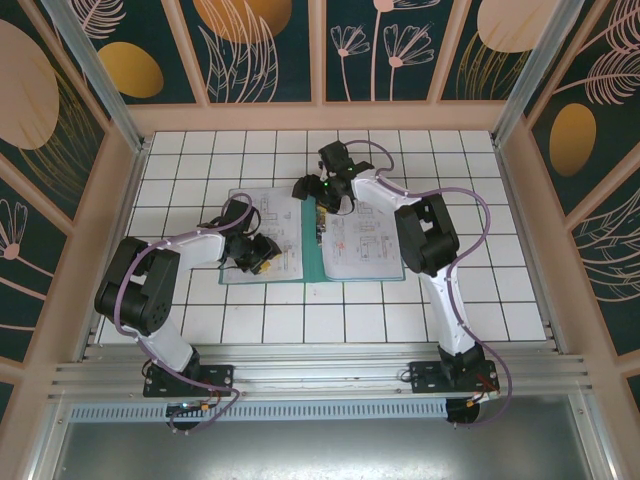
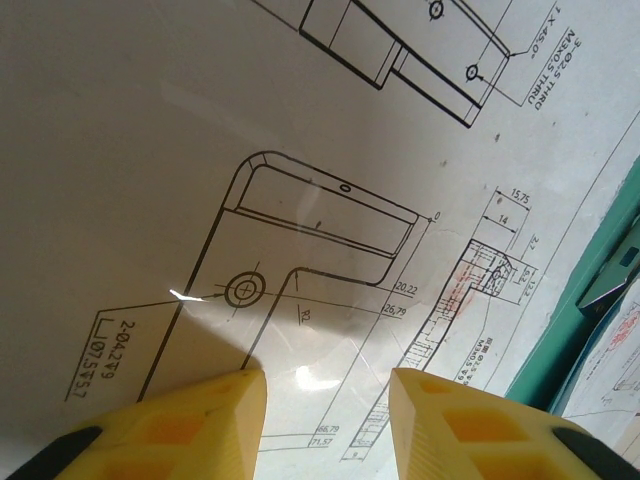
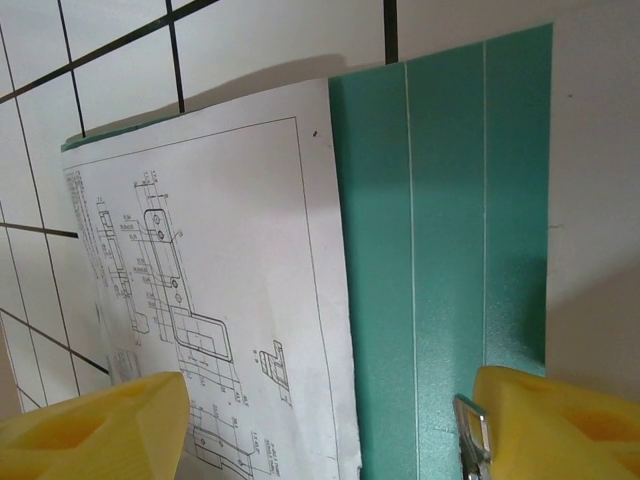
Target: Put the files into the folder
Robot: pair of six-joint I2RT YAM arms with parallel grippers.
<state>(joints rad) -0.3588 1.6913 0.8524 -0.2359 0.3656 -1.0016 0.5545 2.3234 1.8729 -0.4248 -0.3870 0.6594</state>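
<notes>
Nearest to me, my left tool [image 1: 256,250] hangs low over the left-hand sheet [image 1: 272,212] of the files. Through its wrist camera I see its yellow fingertips [image 2: 205,420] spread apart, with nothing between them. Just beyond them lies the white sheet [image 2: 300,150], printed with a black line drawing of a bracket and its dimensions. At that sheet's right edge runs a strip of the green folder [image 2: 560,335].

The folder [image 1: 312,262] lies open and flat on the white tiled desk [image 1: 200,310]. One printed sheet covers each half, and the green spine is bare between them. The right-hand sheet [image 1: 365,245] lies on the right half, partly under my right arm.

Farther out, my right tool [image 1: 318,197] hovers over the far part of the spine. Its yellow fingers [image 3: 95,430] stand wide apart and grip nothing. Between them I see the green spine [image 3: 440,220], with a printed sheet [image 3: 230,250] on one side and plain white paper [image 3: 600,150] on the other. A small metal clip [image 3: 470,435] sits right against the other finger. Beyond the folder's far edge the desk [image 3: 100,90] shows its black grid lines.
</notes>
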